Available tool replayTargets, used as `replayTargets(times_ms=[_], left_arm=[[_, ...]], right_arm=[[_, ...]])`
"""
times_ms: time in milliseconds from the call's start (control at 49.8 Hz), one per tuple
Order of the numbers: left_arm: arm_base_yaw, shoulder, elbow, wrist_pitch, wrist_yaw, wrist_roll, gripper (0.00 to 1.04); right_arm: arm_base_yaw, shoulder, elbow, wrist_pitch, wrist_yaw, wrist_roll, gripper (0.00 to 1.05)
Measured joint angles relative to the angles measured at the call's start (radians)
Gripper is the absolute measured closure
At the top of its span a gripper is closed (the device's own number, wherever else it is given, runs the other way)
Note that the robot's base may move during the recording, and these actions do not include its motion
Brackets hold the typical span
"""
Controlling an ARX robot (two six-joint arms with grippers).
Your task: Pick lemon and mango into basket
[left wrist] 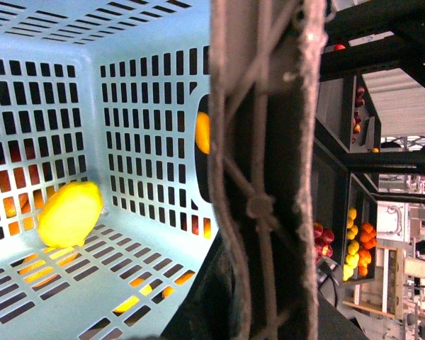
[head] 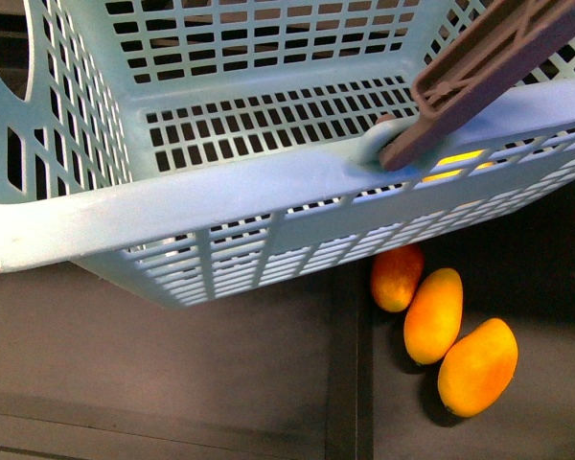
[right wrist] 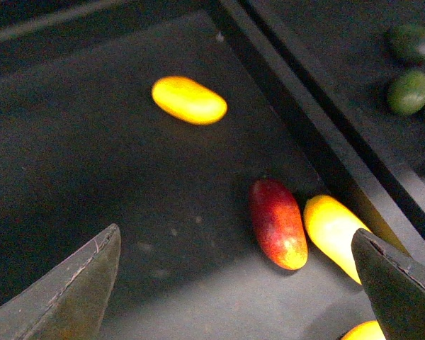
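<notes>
The light teal basket (head: 220,196) fills the upper front view, lifted and tilted, its brown handle (head: 489,67) at the upper right. In the left wrist view the yellow lemon (left wrist: 69,214) lies on the basket's slotted floor (left wrist: 92,283) against a wall. My left gripper (left wrist: 258,283) is shut on the basket's ribbed handle (left wrist: 265,142). The dark red mango (right wrist: 278,224) lies on the dark shelf below my right gripper (right wrist: 234,290), which is open and empty above it. A different, orange-red mango (head: 397,278) shows just under the basket's edge.
Two longer yellow-orange mangoes (head: 433,314) (head: 477,366) lie beside the red one. Another yellow mango (right wrist: 189,100) lies apart on the shelf. A raised divider (right wrist: 304,120) separates a compartment with green fruits (right wrist: 409,91). Fruit racks (left wrist: 354,244) stand beyond the basket.
</notes>
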Motion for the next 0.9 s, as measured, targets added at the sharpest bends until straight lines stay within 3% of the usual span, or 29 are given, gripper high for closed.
replayTargets(times_ms=[221,442,904], left_arm=[[0.000,0.000,0.000,0.000,0.013,0.002,1.00],[-0.002,0.000,0.000,0.000,0.016,0.002,1.00],[-0.002,0.000,0.000,0.000,0.012,0.002,1.00]], right_arm=[[-0.066,0.447,0.175,0.081,-0.048,-0.069,0.09],[-0.070,0.772,0.318,0.109,-0.045,-0.065,0.09],[-0.079,0.950,0.523,0.075,-0.035,-0.046,0.09]])
